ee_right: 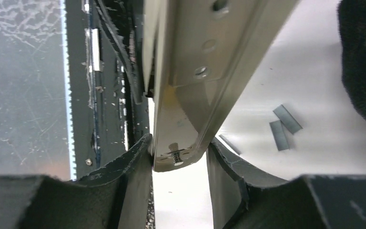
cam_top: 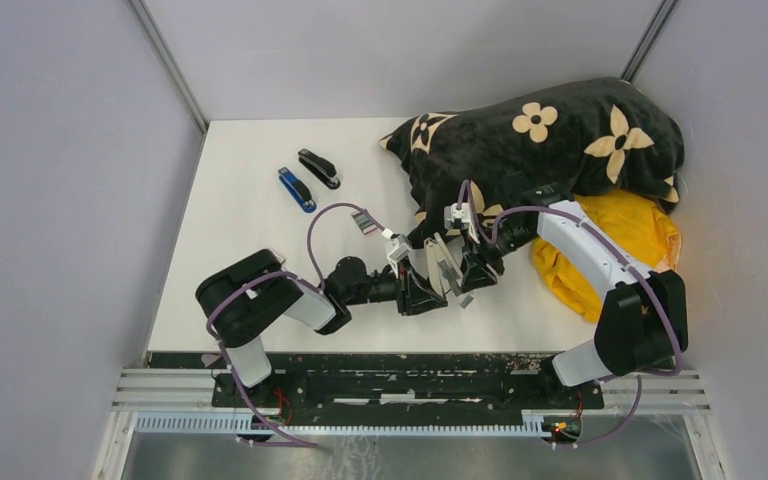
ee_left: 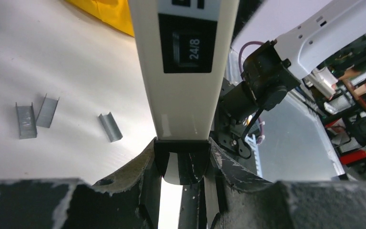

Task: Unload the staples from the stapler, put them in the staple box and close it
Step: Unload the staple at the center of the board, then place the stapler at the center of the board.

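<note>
A white stapler [cam_top: 438, 262] hangs opened out between my two grippers above the table's front middle. My left gripper [ee_left: 181, 160] is shut on the end of its white top arm [ee_left: 183, 95], which bears a "24/8" label. My right gripper [ee_right: 178, 152] is opening around the end of its bare metal magazine [ee_right: 205, 71]. Three short grey strips of staples [ee_left: 26, 120] lie loose on the white table [ee_left: 66, 62] below. From the right wrist the staples [ee_right: 287, 118] lie just right of the fingers. From above, one strip of staples [cam_top: 467, 300] shows under the grippers.
A blue stapler [cam_top: 297, 189] and a black stapler [cam_top: 318, 168] lie at the table's far left. A small box [cam_top: 364, 221] sits near the left arm's cable. A black flowered cloth [cam_top: 550, 140] and a yellow cloth [cam_top: 630, 240] fill the right side.
</note>
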Robot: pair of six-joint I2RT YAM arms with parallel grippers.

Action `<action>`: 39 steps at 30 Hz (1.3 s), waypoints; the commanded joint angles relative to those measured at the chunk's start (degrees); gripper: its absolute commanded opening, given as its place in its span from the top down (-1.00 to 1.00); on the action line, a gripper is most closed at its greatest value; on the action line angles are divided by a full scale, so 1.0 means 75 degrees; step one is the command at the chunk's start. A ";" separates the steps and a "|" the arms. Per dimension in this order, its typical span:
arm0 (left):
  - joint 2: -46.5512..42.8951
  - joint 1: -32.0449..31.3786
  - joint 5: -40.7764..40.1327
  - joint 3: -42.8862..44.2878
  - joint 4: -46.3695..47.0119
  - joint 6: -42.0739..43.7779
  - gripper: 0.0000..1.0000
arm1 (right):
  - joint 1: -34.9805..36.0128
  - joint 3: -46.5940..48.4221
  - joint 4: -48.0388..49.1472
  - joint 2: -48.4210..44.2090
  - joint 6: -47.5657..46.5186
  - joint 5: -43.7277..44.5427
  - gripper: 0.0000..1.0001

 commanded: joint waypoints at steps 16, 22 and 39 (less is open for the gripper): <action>-0.2597 0.0208 -0.3069 -0.0516 -0.2701 0.0459 0.94 | -0.0221 -0.0132 -0.0011 -0.1265 0.0340 -0.0153 -0.79; -0.4581 0.0709 -0.5322 -0.0144 -0.6616 0.0474 0.94 | -0.0252 -0.0532 0.1096 -0.1722 0.1198 0.0746 -0.79; -0.3956 0.3864 -0.8201 0.2589 -1.1418 -0.2570 0.75 | -0.0235 -0.0940 0.1827 -0.1853 0.1390 0.1797 -0.79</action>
